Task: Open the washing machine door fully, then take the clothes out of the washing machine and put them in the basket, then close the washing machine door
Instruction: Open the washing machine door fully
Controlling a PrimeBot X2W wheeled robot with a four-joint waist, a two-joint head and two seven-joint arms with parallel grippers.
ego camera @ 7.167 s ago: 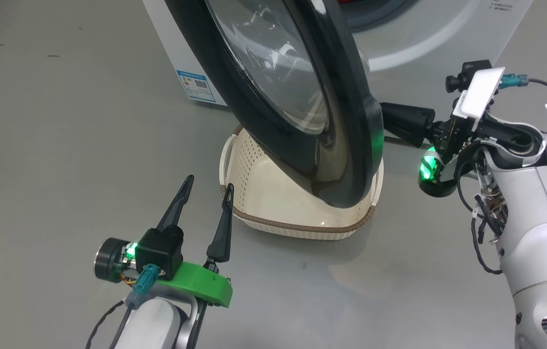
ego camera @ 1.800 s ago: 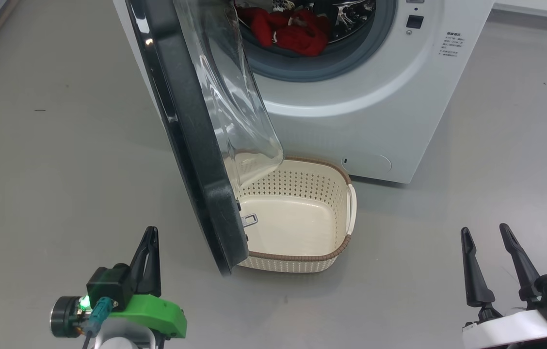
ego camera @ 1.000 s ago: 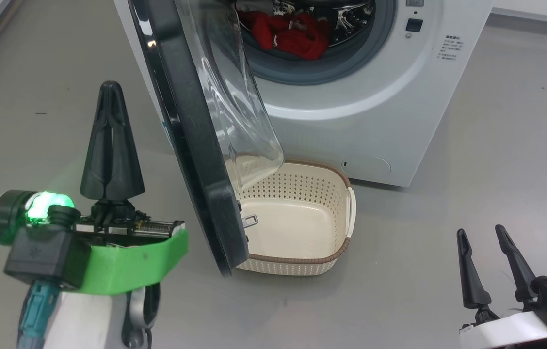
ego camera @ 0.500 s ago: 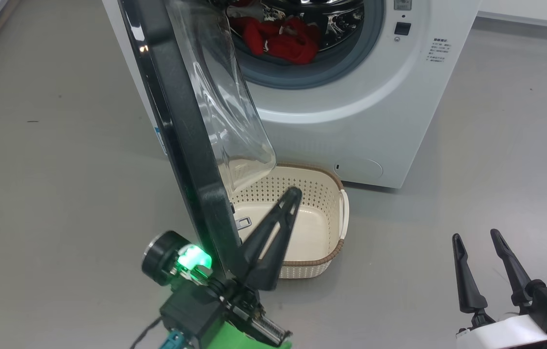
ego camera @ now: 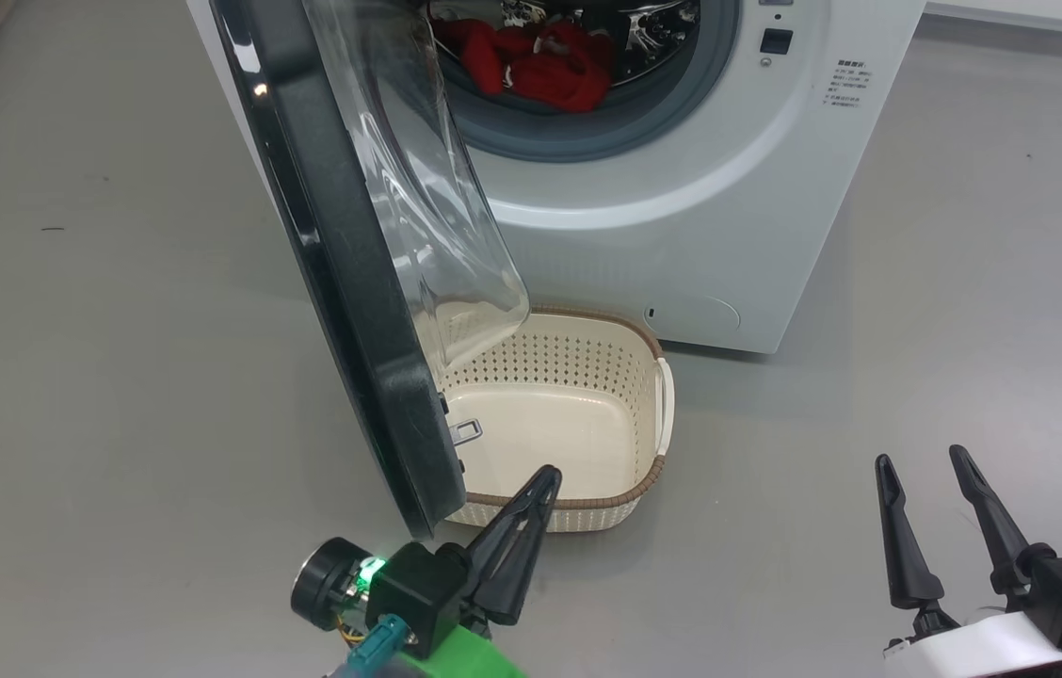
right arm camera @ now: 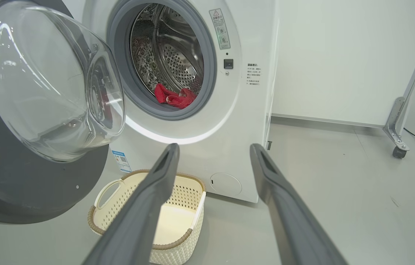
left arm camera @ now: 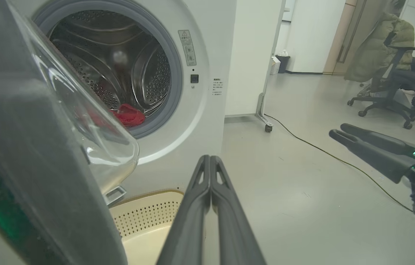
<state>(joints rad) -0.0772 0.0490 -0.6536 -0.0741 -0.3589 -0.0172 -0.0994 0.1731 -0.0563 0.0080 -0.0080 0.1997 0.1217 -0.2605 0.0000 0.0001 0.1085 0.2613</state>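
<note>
Standing open, though seemingly not swung fully back, the washing machine door (ego camera: 352,282) overhangs the empty basket (ego camera: 587,315) on the smooth grey floor (ego camera: 117,395). The red clothes (ego camera: 531,66) lie inside the washing machine (ego camera: 682,235), so unloading and closing remain. The left gripper (ego camera: 545,476), fingers pressed together, hovers by the door's lower edge, the right gripper (ego camera: 920,459) is spread, and an office chair (left arm camera: 395,88) stands well apart.

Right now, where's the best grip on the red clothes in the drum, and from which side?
Pinch the bunched fold atop the clothes, which lie heaped low in the drum, behind the grey rubber ring. Come straight in through the opening, keeping right of the washing machine door, whose glass bowl bulges in from the left. The open right gripper looks best placed.
</note>
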